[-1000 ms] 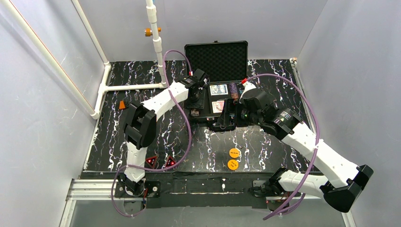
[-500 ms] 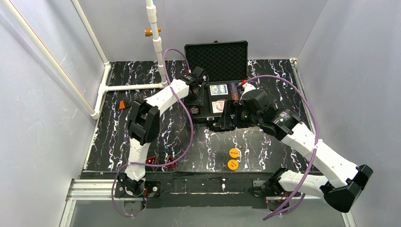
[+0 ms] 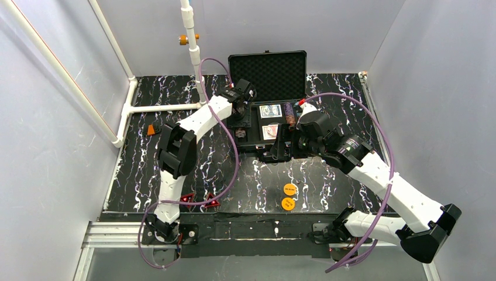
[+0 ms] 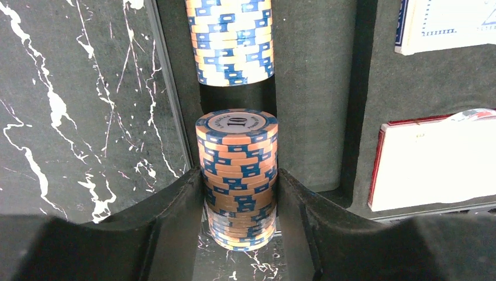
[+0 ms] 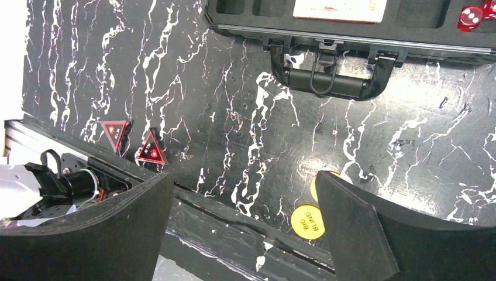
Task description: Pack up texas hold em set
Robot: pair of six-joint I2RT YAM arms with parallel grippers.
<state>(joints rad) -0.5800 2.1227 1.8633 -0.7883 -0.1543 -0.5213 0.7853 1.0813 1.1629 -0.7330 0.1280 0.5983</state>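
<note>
- Case [image 3: 252, 136] sits open at the far centre of the tabletop [image 3: 333, 93], long axis running left-right, handle [image 5: 327, 79] pointing toward the arm bases
- Lid [image 3: 267, 69] stands upright at the far side, foam side facing the arms
- Left claw [image 4: 238, 174] is over the left end of the case, pinching a chip stack [image 4: 237, 146] across its sides, both fingers [image 4: 175, 216] pressed on the rim of the chips
- Held stack is brown/blue, "10" face turned up toward the far side; its long axis runs near-to-far in line with the foam slot
- Near end of the held stack sits at the case's near left edge; can't tell if it's fully seated
- Second chip stack [image 4: 231, 41] lies in the same slot just beyond the held one, same axis, small gap between them
- Blue-backed deck [image 4: 447, 23] and red-backed deck [image 4: 433, 164] lie flat in pockets to the right of the chip slot, blue one farther, red one nearer
- Red dice [image 5: 475, 16] are in a pocket at the near edge of the case
- Right claw [image 5: 244, 178] hangs above the tabletop just in front of the handle, fingers spread wide, nothing between them
- Two orange discs [image 3: 288, 196] lie flat on the tabletop, near centre, well apart from the case; one reads "BIG BLIND"
- Two red-black triangles [image 3: 199, 199] lie side by side at the near left edge
- Small orange block [image 3: 152, 129] sits at the left side of the tabletop
</note>
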